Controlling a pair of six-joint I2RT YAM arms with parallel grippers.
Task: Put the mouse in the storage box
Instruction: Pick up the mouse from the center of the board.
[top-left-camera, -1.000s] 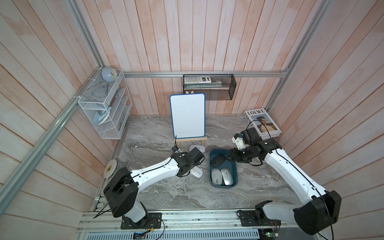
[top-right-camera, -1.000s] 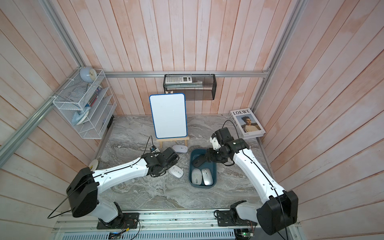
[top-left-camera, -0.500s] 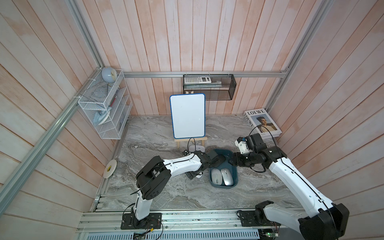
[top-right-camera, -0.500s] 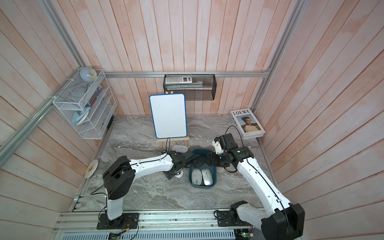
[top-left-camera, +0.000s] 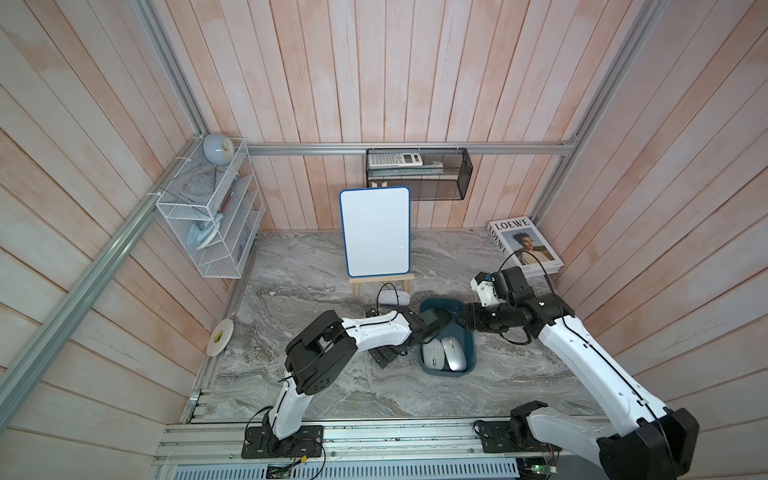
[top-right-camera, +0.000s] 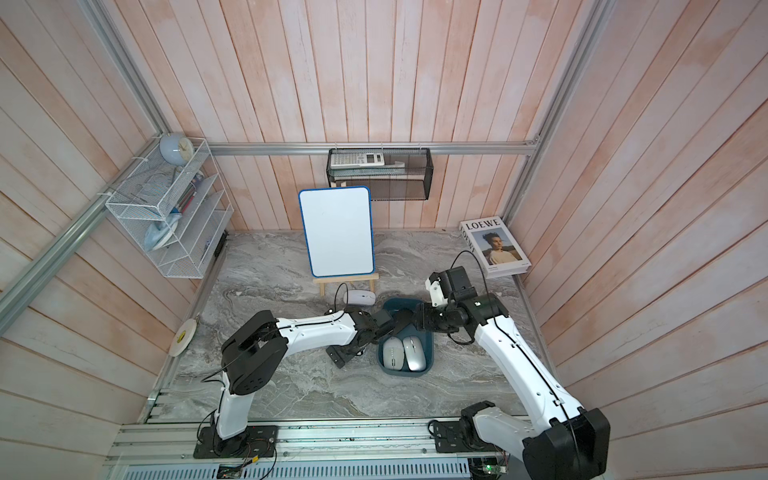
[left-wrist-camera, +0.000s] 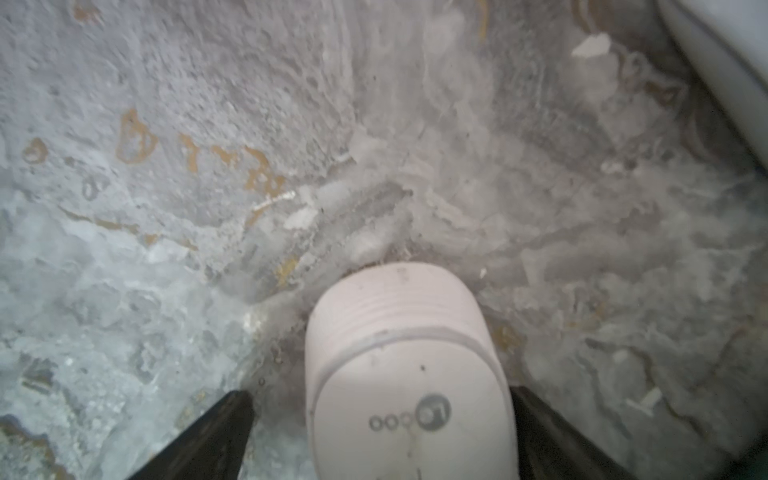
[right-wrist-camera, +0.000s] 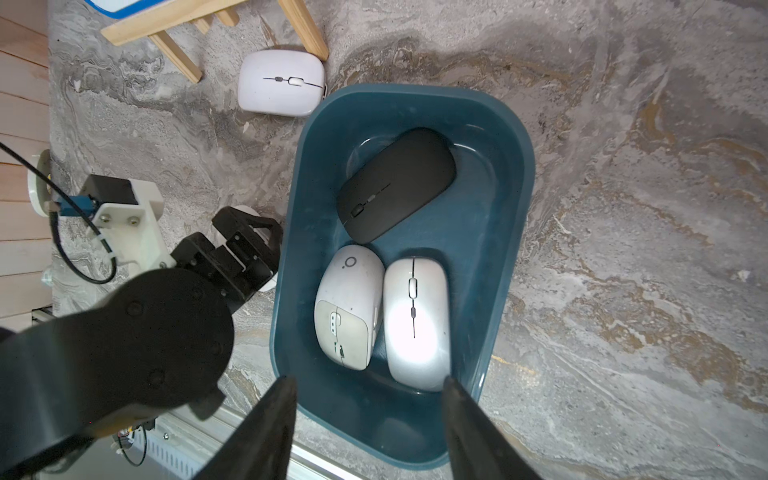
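Readable stuff first: "LOEWE" is printed on the cover and spine of the book (top-left-camera: 525, 247), parked in the far right corner of the table (top-left-camera: 316, 399). A round logo with three little rings beside it is stamped on the mouse (left-wrist-camera: 409, 374). A small ring mark can be made out on the off-white mouse (right-wrist-camera: 349, 307) in the box (right-wrist-camera: 511, 232). The calculator (top-left-camera: 395, 159) keys up in the mesh basket (top-left-camera: 440, 183) are too tiny to be read.

The mouse is sat on the table just beside the box's long wall, on the left arm's side, so not in it. It's straddled by the left jaws, which are spread wide. Whether either tip touches it can't be told. The right jaws are held partly apart above the box by its right wall, with nothing pinched.

Inside the box, the off-white mouse and silver mouse (right-wrist-camera: 417, 324) are packed side by side at the near end. The black mouse (right-wrist-camera: 395, 185) is laid diagonally at the far end, with some bare floor beside it. A white mouse (top-left-camera: 392, 297) is tucked between the box's far corner and the easel (top-left-camera: 380, 280) leg. Bare table is seen right of the box and toward the front rail (top-left-camera: 374, 436).
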